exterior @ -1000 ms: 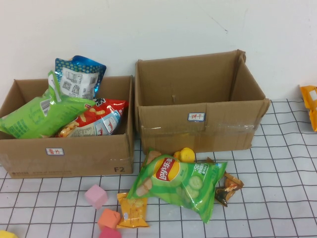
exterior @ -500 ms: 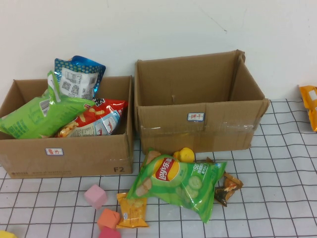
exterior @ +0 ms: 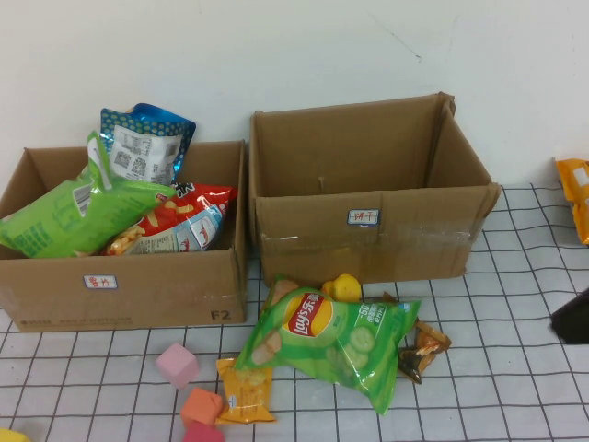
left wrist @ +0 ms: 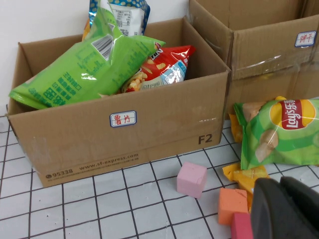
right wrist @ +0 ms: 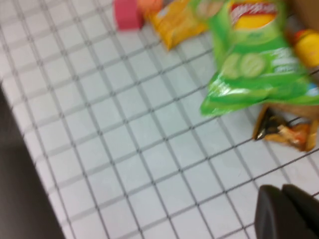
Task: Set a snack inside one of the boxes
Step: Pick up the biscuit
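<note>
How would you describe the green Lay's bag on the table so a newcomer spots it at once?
Start at the taller right cardboard box. Just in front of it, flat on the gridded mat, lies the green Lay's bag. It is the largest loose packet there, with cucumber slices printed on it, unlike the small orange packet beside it.

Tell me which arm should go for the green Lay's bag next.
Probably right: the right end effector is at the table's right edge, beside the green Lay's bag, which shows in the upper right of its wrist view. The left end effector is held back in front of the foam cubes.
</note>
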